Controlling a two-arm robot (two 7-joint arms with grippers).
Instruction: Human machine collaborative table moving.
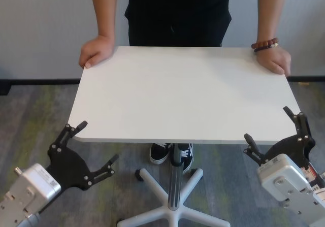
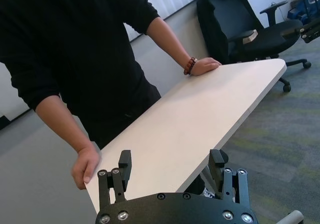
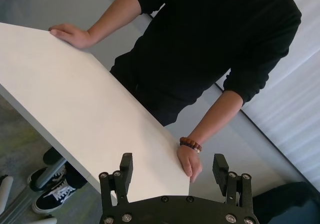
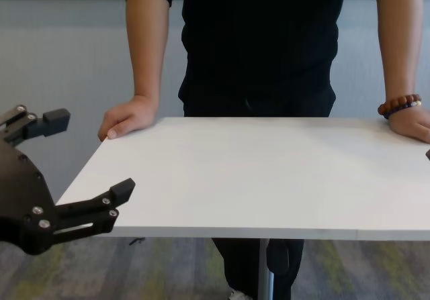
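The white table stands before me on a grey centre post. The human, in a black shirt, stands at its far side with a hand on each far corner. A beaded bracelet shows on one wrist. My left gripper is open and straddles the near left corner, its fingers spread side by side. It appears the same way in the chest view and its own wrist view. My right gripper is open around the near right corner. Neither clamps the tabletop.
The table's star-shaped foot spreads over grey carpet between my arms. The human's dark shoes show under the top. A black office chair stands beyond the table's far end by the wall.
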